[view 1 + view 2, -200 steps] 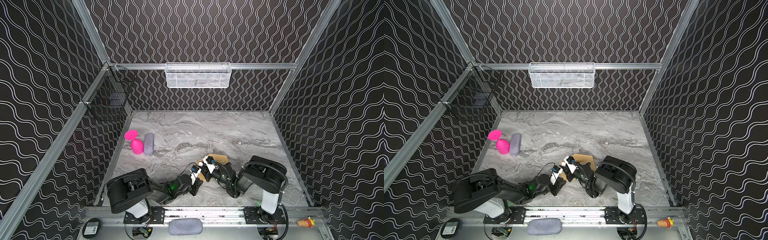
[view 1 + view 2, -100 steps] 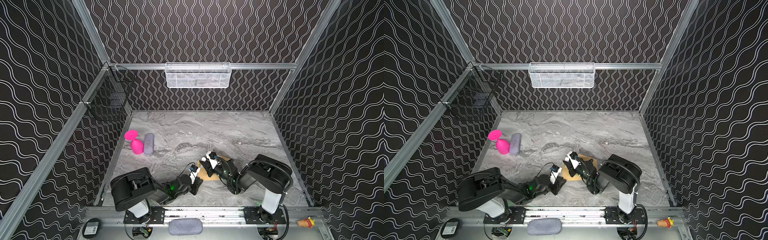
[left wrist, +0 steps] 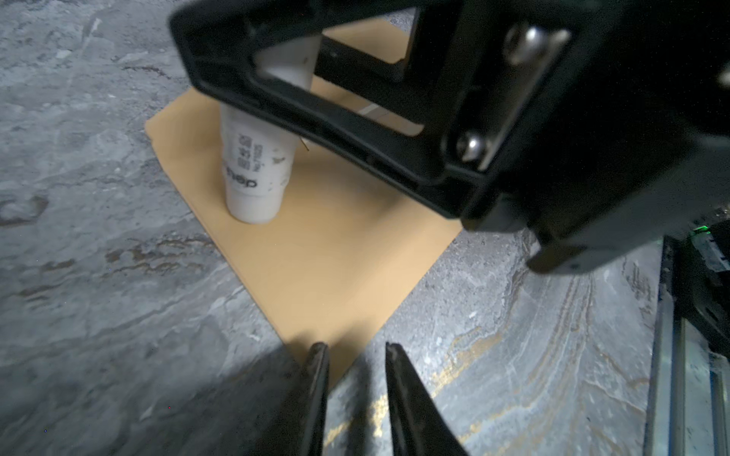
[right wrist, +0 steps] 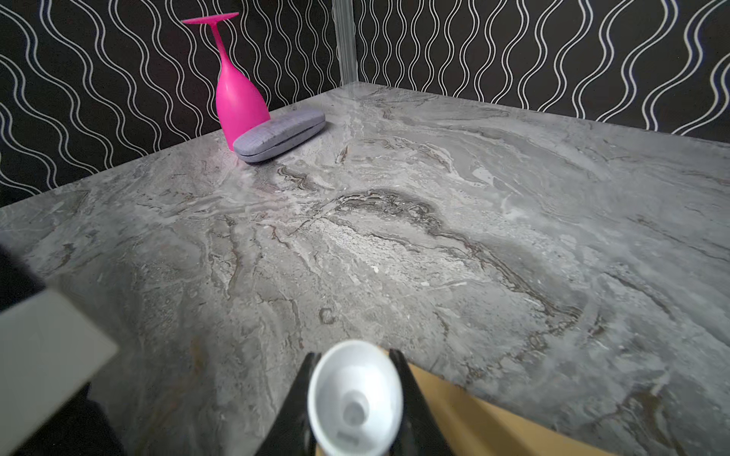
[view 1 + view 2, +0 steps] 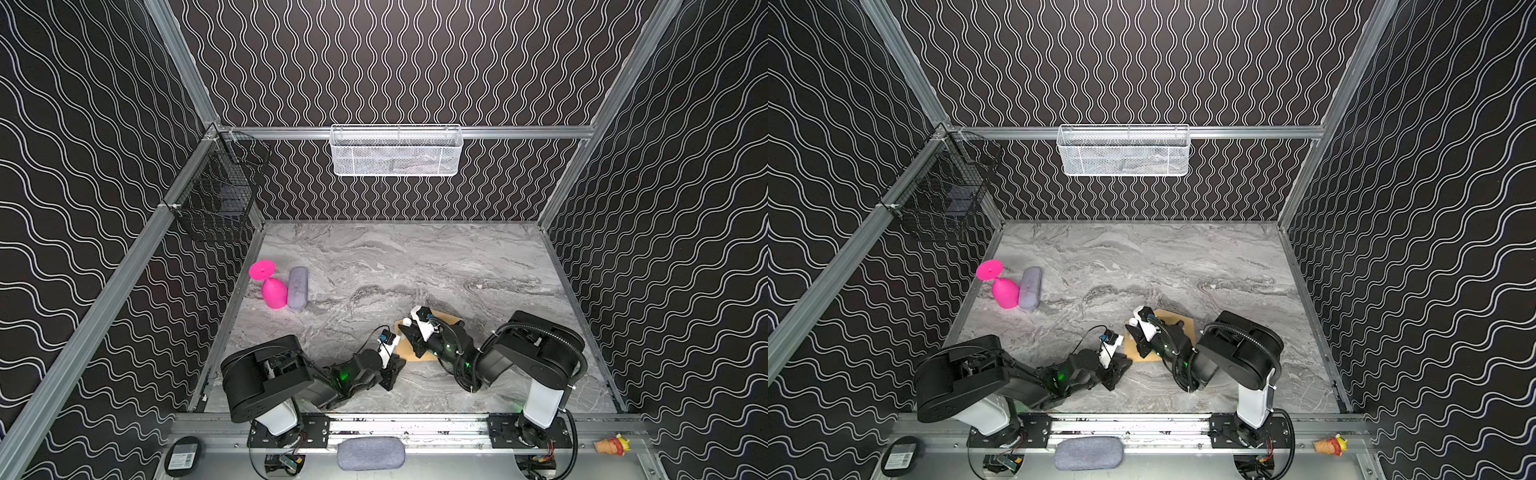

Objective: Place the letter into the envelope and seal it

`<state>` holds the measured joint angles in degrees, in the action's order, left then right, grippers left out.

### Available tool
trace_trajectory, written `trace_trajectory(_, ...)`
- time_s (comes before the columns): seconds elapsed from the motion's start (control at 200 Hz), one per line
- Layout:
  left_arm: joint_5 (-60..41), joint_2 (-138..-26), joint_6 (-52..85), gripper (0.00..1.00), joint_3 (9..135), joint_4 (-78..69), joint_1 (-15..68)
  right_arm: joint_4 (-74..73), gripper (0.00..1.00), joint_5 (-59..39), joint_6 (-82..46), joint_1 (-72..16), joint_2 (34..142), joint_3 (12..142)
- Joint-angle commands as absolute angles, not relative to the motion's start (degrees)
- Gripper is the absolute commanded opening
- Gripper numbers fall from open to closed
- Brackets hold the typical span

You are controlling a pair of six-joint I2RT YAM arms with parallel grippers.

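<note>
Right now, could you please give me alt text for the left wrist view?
The right gripper holds a white tube end-down on the brown envelope, which lies flat on the grey marble table. The left gripper, slightly open, sits at one corner of the envelope.

Black left arm (image 5: 266, 374) and right arm (image 5: 536, 353), each with a drum-shaped shoulder housing on a white post (image 5: 540, 405). Ribbed black cable hose (image 5: 548, 328) looped over the right shoulder; green lights (image 5: 343, 376) near both wrists. Slim tapered black fingers (image 3: 316, 379) on left hand (image 3: 355, 347); silver screws (image 3: 470, 146) in right hand (image 4: 353, 355) frame.
</note>
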<state>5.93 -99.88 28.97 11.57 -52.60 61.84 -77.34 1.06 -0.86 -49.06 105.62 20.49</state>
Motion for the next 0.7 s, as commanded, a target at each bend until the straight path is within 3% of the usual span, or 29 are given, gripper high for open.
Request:
trace_trajectory(0.0, 4.37, -100.35, 30.84, 0.3, 10.9, -45.85, 61.86, -74.87, 0.0, 3.85, 1.1, -47.75, 105.08, 21.17)
trace_trajectory(0.225, 4.31, -100.87, 31.1, 0.29, 10.9, -46.23, 61.88, -70.87, 0.0, 0.88, 2.67, -47.98, 99.6, 22.44)
trace_trajectory(0.43, 4.4, -100.3, 31.25, 0.29, 10.72, -45.42, 61.87, -66.78, 0.0, 5.97, -0.34, -52.42, 92.81, 17.76)
trace_trajectory(0.696, 3.92, -100.9, 31.9, 0.29, 10.37, -45.77, 61.85, -72.24, 0.0, 11.13, -1.21, -52.23, 96.39, 12.99)
